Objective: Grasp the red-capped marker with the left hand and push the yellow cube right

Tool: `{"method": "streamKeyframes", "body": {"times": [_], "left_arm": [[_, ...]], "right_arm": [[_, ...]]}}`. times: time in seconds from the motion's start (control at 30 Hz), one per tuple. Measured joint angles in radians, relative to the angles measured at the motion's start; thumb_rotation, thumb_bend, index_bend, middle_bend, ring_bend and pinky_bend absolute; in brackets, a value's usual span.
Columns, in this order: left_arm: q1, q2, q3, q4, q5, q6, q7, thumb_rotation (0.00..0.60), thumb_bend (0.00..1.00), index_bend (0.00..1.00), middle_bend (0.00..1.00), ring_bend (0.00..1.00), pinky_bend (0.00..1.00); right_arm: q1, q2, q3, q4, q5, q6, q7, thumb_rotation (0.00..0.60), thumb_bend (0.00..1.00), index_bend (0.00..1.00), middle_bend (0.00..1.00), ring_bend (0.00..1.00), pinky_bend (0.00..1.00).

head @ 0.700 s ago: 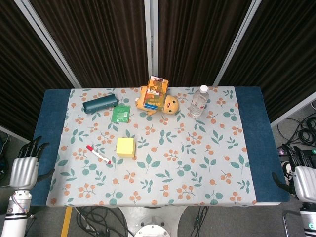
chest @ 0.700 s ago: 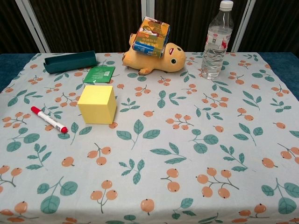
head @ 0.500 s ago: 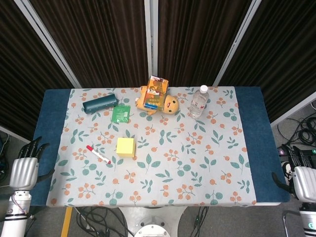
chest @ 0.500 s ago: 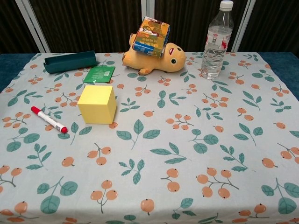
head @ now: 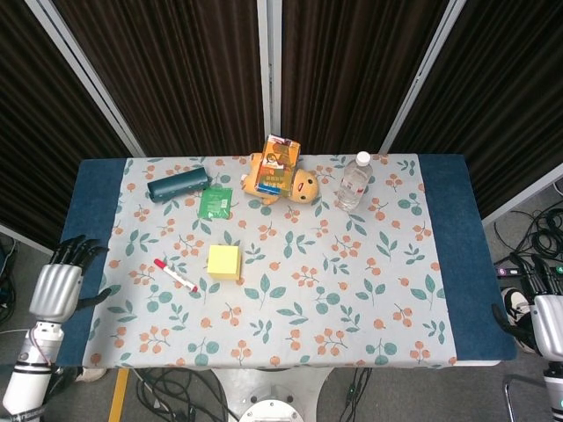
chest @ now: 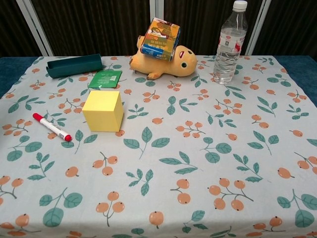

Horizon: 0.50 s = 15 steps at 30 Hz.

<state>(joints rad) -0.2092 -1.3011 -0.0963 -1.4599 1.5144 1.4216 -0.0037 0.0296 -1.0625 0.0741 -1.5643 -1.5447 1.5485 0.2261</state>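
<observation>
Compared with the earlier frames, the empty, spread left hand (head: 56, 290) is seen nearer the table (head: 97, 189) edge, a reach judged beginning toward the red-capped marker (head: 175, 274) lying untouched just left of the yellow cube (head: 224, 261), while the right hand (head: 548, 318) hangs empty.

Blue table (head: 457, 229), floral cloth (head: 352, 290) spread over its middle

Red-capped marker (head: 175, 275): white barrel, lying flat and diagonal on the tabletop near its left edge, cap end toward the far left. Yellow cube (head: 224, 262): resting square just beside the marker, to its right, not touching.
</observation>
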Motion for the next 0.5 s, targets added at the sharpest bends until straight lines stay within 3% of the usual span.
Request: {"method": "streamKeyframes", "body": {"times": [0.27, 0.5], "left_arm": [[-0.154, -0.074, 0.009, 0.234, 0.117, -0.11, -0.176, 0.6, 0.24, 0.38, 0.37, 0.18, 0.17], [-0.28, -0.164, 0.07, 0.377, 0.201, -0.242, -0.207, 0.6, 0.25, 0.38, 0.37, 0.18, 0.17]], "right_arm": [[-0.01, 0.009, -0.009, -0.005, -0.022, 0.027, 0.017, 0.6, 0.22, 0.05, 0.15, 0.01, 0.14], [-0.034, 0.009, -0.015, 0.003, -0.01, 0.049, 0.031, 0.6, 0.22, 0.05, 0.15, 0.01, 0.14]]}}
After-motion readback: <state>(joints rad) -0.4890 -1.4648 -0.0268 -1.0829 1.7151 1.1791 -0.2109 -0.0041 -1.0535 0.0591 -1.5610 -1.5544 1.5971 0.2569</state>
